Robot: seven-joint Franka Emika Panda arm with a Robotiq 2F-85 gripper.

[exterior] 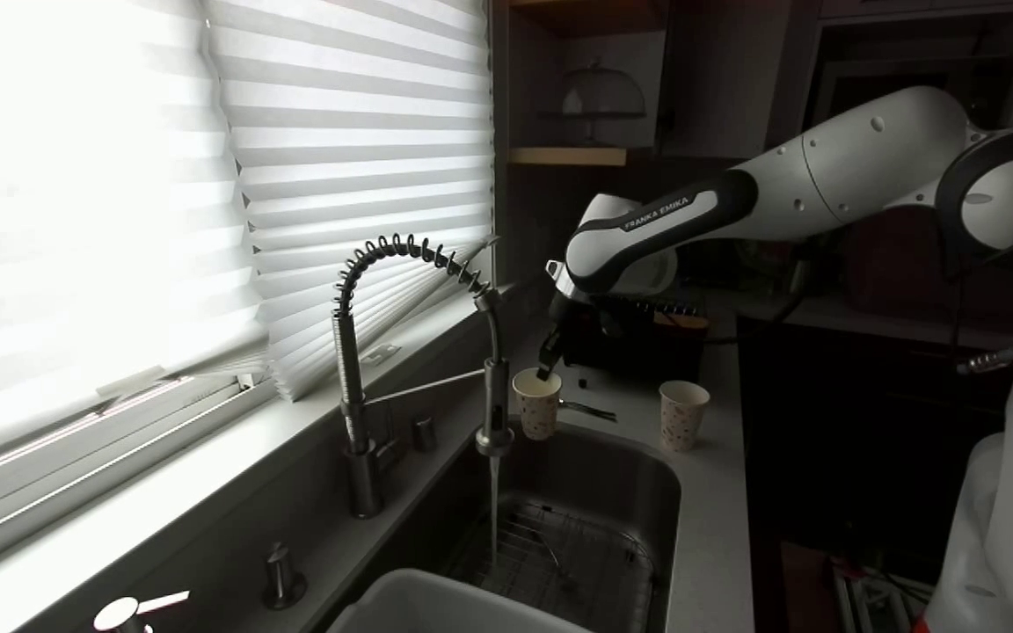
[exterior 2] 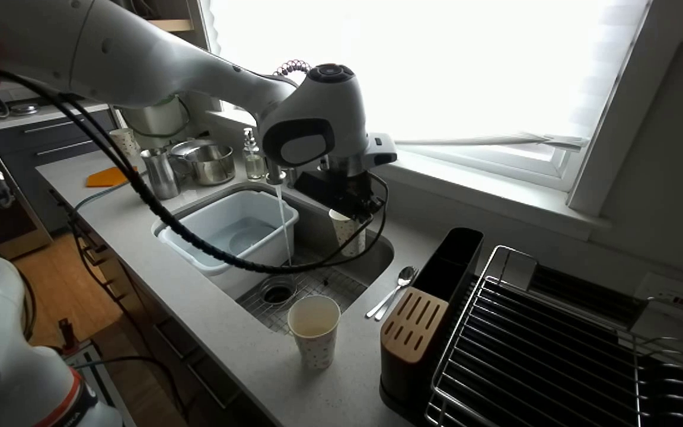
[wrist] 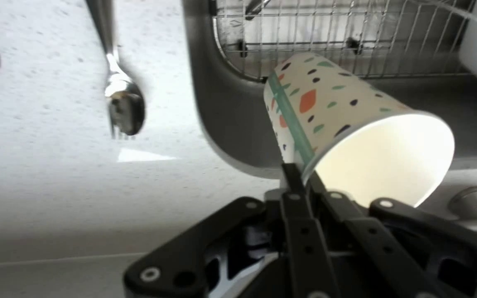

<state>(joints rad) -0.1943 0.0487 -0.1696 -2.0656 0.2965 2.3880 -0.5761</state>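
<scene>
Gripper (wrist: 303, 176) pinching the rim of a paper cup (wrist: 333, 93), which hangs over a corner of the sink (wrist: 226, 132), apart from the running water (exterior: 495, 505). Grasp looks done, release not yet; second cup (exterior 2: 316, 341) stands beside the sink, untouched

The robot arm (exterior: 858, 167) bears the brand marking FRANKA EMIKA (exterior: 657, 214) in capital letters, legible in an exterior view. The dark band on the robot base (exterior 2: 83, 398) bears lettering of which only KA is legible. Markings on the wall outlet (exterior 2: 682, 300) are too small to read.
</scene>
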